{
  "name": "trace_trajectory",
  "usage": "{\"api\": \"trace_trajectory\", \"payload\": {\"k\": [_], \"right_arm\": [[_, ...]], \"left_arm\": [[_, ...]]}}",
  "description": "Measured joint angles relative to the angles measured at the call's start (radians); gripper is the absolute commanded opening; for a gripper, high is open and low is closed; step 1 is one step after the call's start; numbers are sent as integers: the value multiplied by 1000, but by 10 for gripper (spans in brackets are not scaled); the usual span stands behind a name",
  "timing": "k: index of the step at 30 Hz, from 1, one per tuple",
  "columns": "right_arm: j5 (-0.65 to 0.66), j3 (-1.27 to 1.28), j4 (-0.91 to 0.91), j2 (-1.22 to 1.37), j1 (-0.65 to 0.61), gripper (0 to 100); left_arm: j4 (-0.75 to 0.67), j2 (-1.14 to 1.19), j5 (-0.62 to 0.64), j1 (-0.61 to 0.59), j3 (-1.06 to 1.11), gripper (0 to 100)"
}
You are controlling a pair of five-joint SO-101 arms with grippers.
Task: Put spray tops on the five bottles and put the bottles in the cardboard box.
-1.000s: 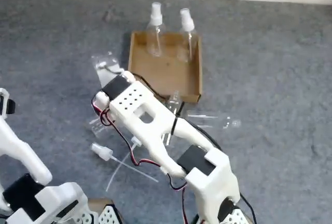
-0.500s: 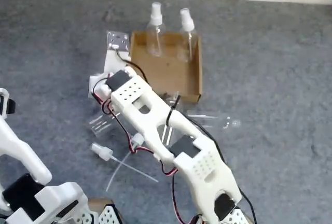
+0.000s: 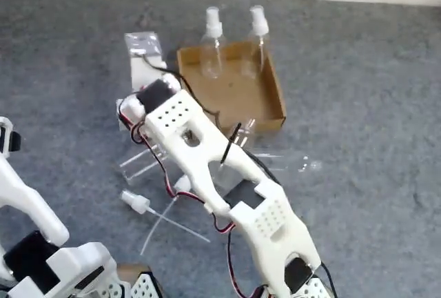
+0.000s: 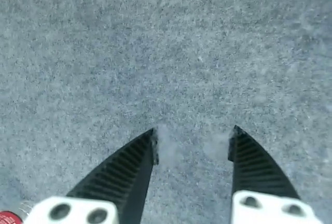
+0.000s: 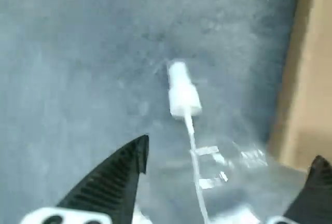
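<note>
Two clear bottles with spray tops (image 3: 212, 39) (image 3: 257, 36) stand at the back of the cardboard box (image 3: 274, 98). My right gripper (image 3: 141, 55) (image 5: 232, 149) is left of the box's front corner, open wide, and a clear bottle with a white spray top (image 5: 182, 93) lies on the carpet between its fingers. Another clear bottle (image 3: 138, 163) lies left of the right arm, and one (image 3: 241, 132) leans at the box's front wall. A loose spray top with its tube (image 3: 136, 202) lies nearer the front. My left gripper (image 4: 193, 130) hangs open over bare carpet.
Grey carpet covers the table. A clear bottle lies right of the right arm. The box's brown wall (image 5: 306, 73) runs close beside the right gripper. The left arm's white links (image 3: 31, 219) stand at the front left.
The right arm has stretched away from the front, past the box's left side. The box has turned and slid a little to the right, the two bottles with it.
</note>
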Motion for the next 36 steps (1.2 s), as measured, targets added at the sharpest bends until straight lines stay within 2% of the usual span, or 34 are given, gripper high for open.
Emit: {"api": "trace_trajectory", "payload": {"k": [4, 6, 9, 22, 29, 33, 36], "right_arm": [[180, -247, 244, 0, 37, 392], [245, -293, 262, -9, 75, 392], [276, -264, 272, -37, 132, 392], [433, 384, 272, -571, 396, 392], [532, 588, 272, -690, 635, 392], [608, 746, 265, -703, 666, 392], [660, 898, 184, -743, 663, 392]], "left_arm": [[0, 0, 0, 28, 0, 194], [3, 0, 0, 51, 0, 194], [32, 0, 21, 86, 0, 194], [80, 0, 140, 250, 0, 194], [81, 0, 222, 330, 0, 194], [81, 0, 284, 407, 0, 194], [94, 0, 313, 459, 0, 194]]}}
